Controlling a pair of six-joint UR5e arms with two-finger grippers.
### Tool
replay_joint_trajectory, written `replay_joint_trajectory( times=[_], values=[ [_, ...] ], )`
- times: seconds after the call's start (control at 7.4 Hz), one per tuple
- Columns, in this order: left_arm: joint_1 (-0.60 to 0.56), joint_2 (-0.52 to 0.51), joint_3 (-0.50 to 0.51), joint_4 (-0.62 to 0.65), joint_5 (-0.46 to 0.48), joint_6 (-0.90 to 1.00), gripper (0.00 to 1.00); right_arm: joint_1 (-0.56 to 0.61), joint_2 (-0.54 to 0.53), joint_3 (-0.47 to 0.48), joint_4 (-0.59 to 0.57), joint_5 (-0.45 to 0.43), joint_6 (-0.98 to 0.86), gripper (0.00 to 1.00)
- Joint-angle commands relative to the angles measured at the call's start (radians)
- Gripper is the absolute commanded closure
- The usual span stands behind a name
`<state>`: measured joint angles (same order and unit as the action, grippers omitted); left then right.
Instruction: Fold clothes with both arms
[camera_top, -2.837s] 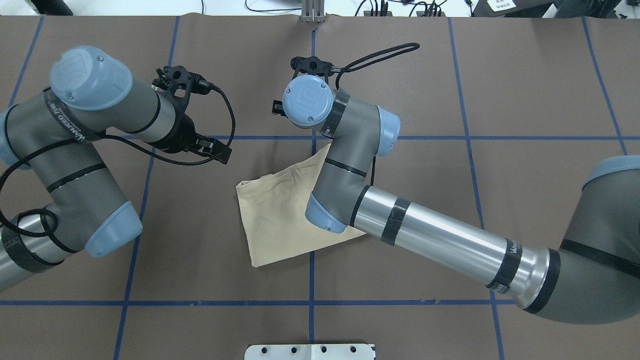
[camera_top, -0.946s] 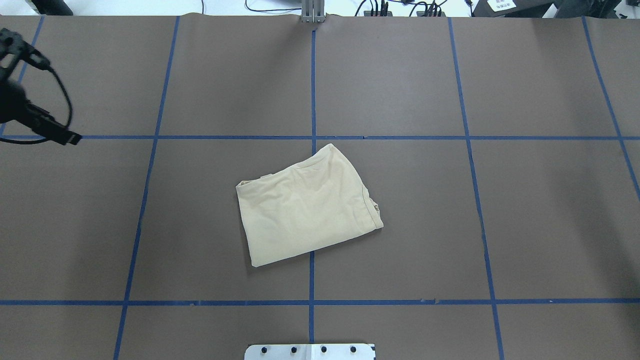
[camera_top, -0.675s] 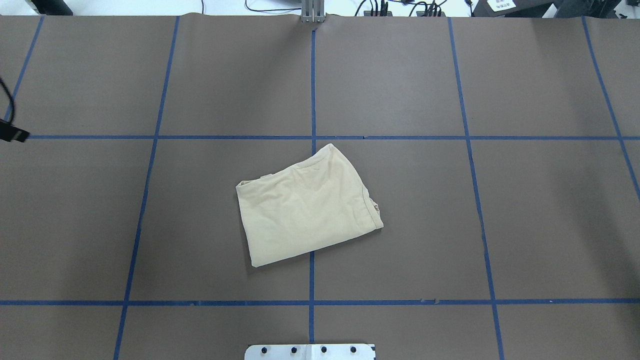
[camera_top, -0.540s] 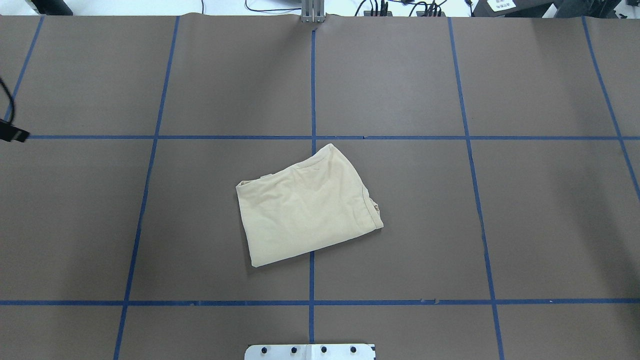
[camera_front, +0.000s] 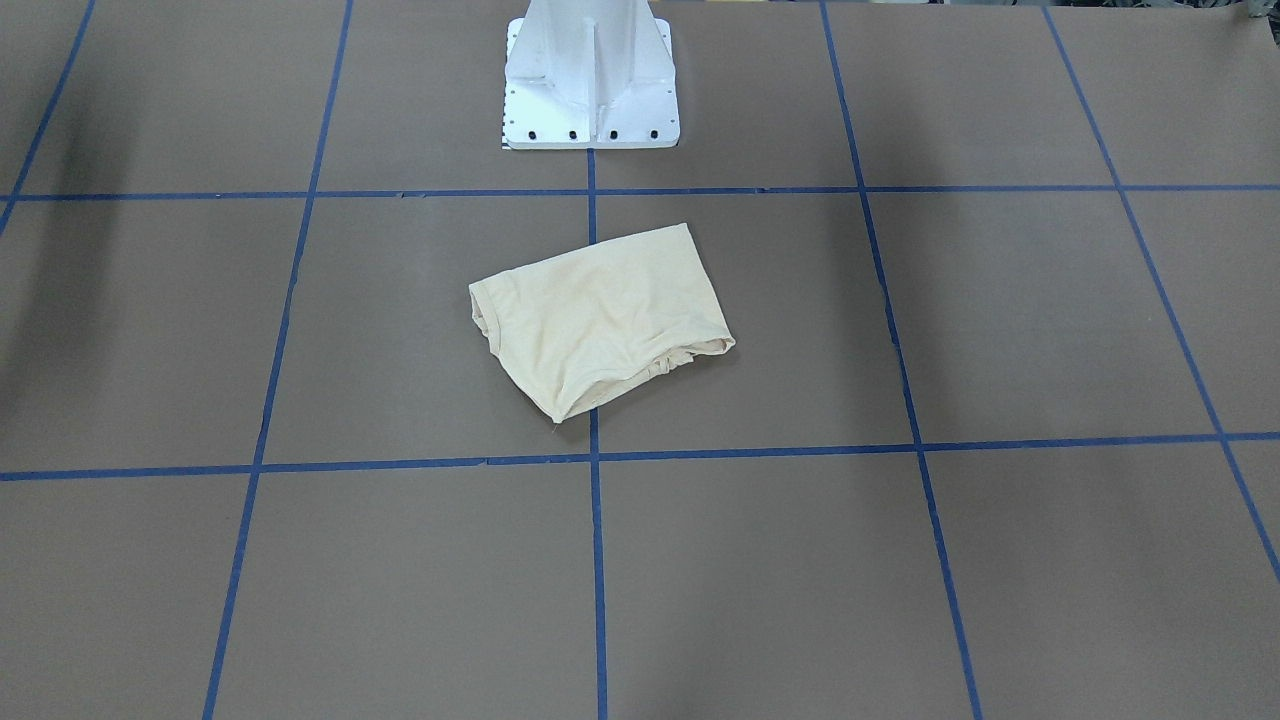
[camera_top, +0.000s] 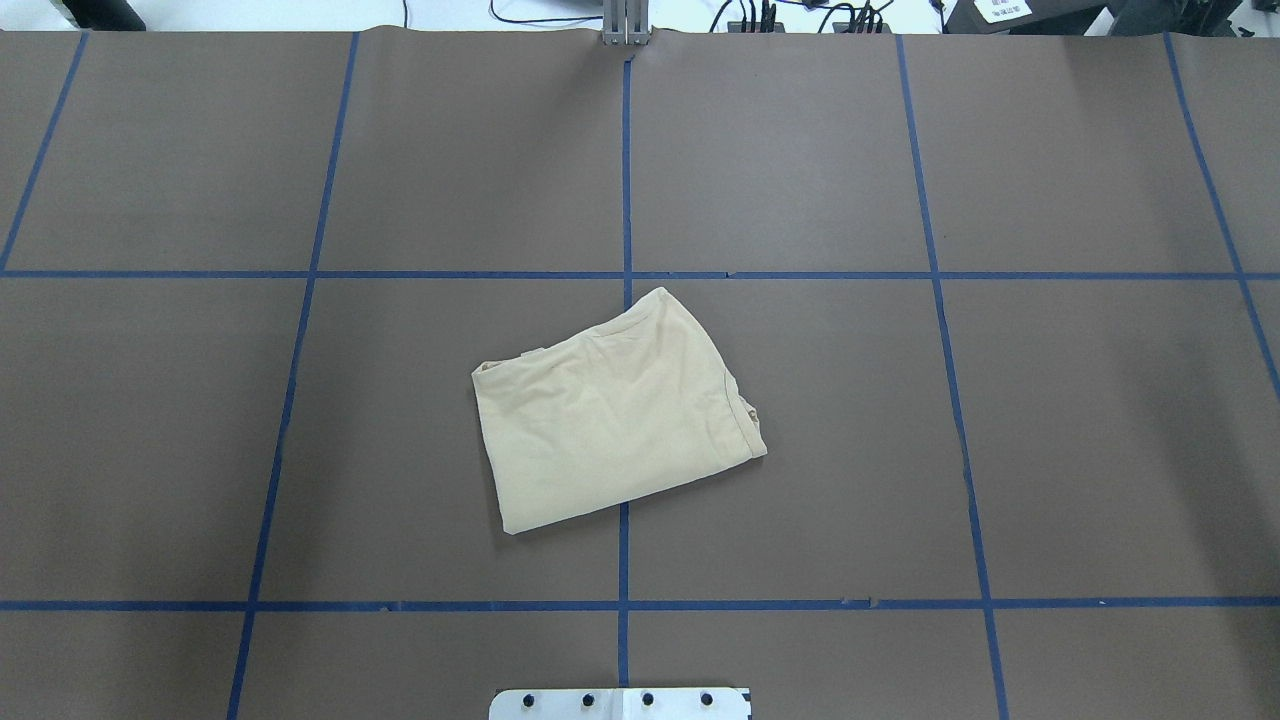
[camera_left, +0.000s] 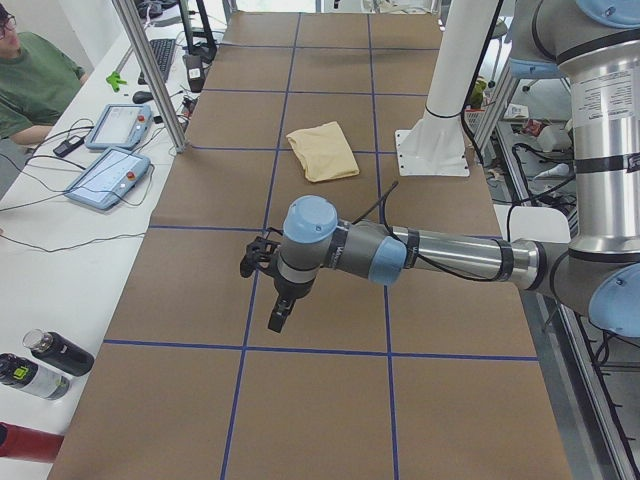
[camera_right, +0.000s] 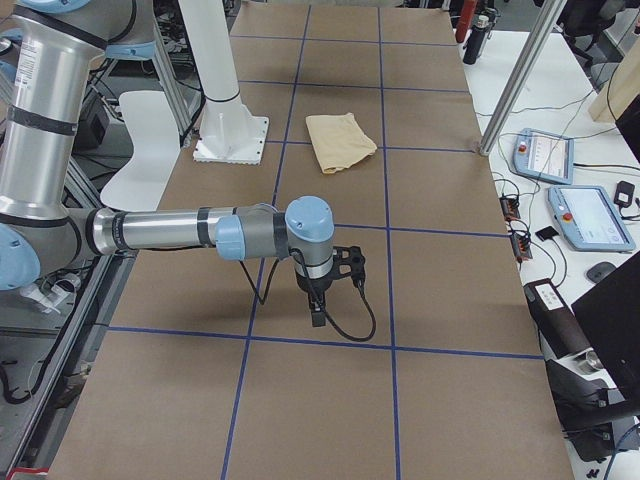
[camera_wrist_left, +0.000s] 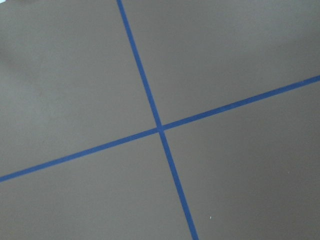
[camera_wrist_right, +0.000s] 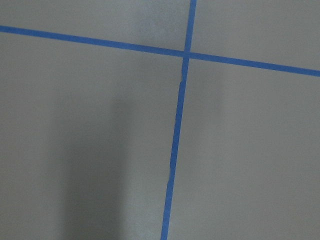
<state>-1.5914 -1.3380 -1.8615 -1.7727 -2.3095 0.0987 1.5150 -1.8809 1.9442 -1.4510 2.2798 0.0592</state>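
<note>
The cream-yellow shirt lies folded into a compact, skewed rectangle at the table's middle, plain side up, and no print shows. It also shows in the front view and both side views. My left gripper hangs over bare table far from the shirt, toward the table's left end. My right gripper hangs the same way toward the right end. Both show only in side views, so I cannot tell whether they are open or shut. Neither touches the shirt.
The white pedestal base stands just behind the shirt on the robot's side. Blue tape lines grid the brown table. Teach pendants, bottles and a seated operator are beyond the far edge.
Both arms have pulled away from over the shirt and left the overhead view, the left gripper slipping out last at the left edge. The shirt has not moved.
</note>
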Motion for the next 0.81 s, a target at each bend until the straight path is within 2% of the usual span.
replay_joint_trajectory(
  times=[0.0,0.14,0.27,0.54,0.68],
  values=[
    [-0.005,0.022,0.011,-0.005,-0.016,-0.004,0.0,0.001,-0.004,-0.01,0.047,0.006,0.04,0.0],
    [-0.005,0.02,0.002,-0.001,-0.019,-0.005,0.0,0.001,-0.007,-0.013,0.047,0.007,0.042,0.0],
    [-0.002,0.02,0.045,0.009,-0.016,-0.005,0.0,0.001,-0.006,-0.013,0.047,0.007,0.042,0.0],
    [-0.007,0.031,0.065,0.03,-0.019,-0.011,0.0,0.001,-0.007,-0.014,0.047,0.007,0.042,0.0],
    [-0.007,0.026,0.044,0.162,-0.019,-0.02,0.0,0.001,-0.006,-0.014,0.047,0.007,0.042,0.0]
  ],
)
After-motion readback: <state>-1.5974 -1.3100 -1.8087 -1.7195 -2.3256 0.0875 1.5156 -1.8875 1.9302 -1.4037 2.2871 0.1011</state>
